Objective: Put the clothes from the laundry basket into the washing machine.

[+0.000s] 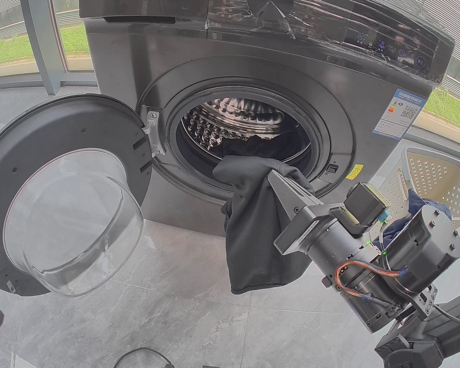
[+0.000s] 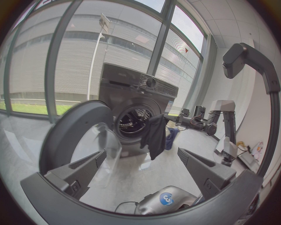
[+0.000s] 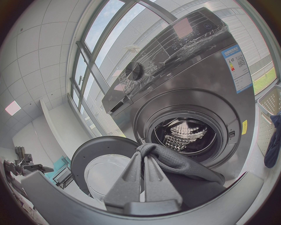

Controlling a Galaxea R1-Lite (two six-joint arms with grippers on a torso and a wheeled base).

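My right gripper (image 1: 274, 173) is shut on a dark grey garment (image 1: 255, 226), held just in front of the lower rim of the washing machine's drum opening (image 1: 244, 132). The cloth drapes down toward the floor. In the right wrist view the garment (image 3: 175, 162) is pinched between the shut fingers (image 3: 131, 175), with the drum (image 3: 187, 134) straight ahead. A dark item lies inside the drum (image 1: 265, 144). The white laundry basket (image 1: 436, 181) stands to the right of the machine with a blue garment (image 1: 417, 210) hanging over its rim. My left gripper (image 2: 142, 158) stands open and empty, low at the left.
The round machine door (image 1: 57, 193) is swung wide open to the left, its glass bowl facing out. Grey tiled floor lies in front of the machine. Windows run behind the machine.
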